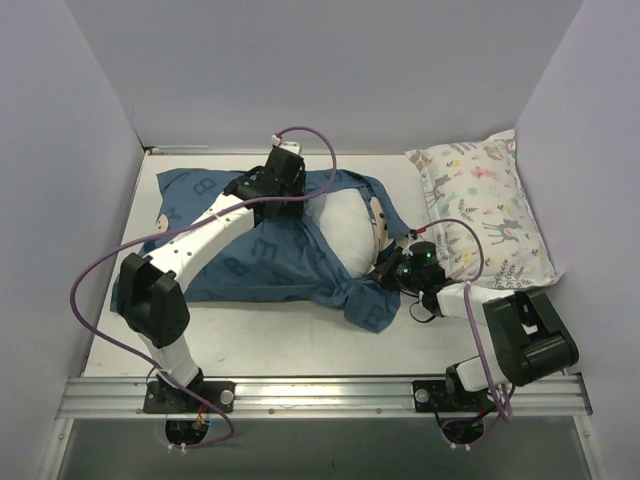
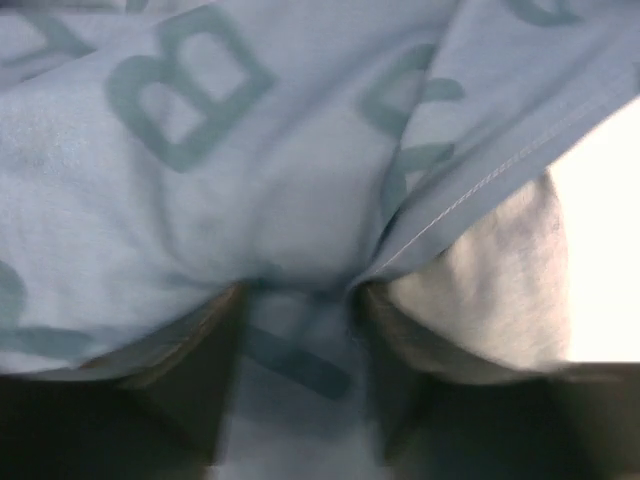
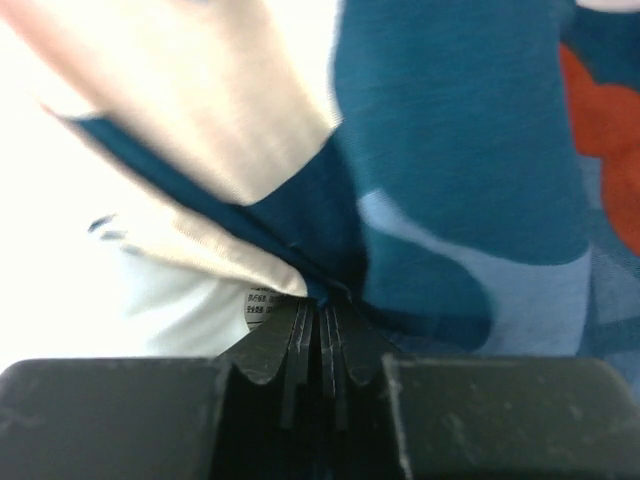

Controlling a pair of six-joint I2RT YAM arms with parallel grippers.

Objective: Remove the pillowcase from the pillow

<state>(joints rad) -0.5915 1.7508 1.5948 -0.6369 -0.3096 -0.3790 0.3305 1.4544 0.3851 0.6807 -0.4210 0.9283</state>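
Right claw (image 3: 322, 300) clamped on pillowcase (image 1: 250, 268) hem beside pillow (image 1: 345, 225), left claw (image 2: 300, 305) astride a fold, jaws open

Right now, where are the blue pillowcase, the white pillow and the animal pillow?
pillowcase (image 1: 262, 268): top view, on its flat part with the letters.
pillow (image 1: 345, 225): top view, on the bare white bulge.
animal pillow (image 1: 487, 205): top view, on its printed middle.

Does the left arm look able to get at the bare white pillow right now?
Probably yes: the left gripper is open around the pillowcase at its open edge, and the uncovered pillow lies beside its fingers with nothing over it.
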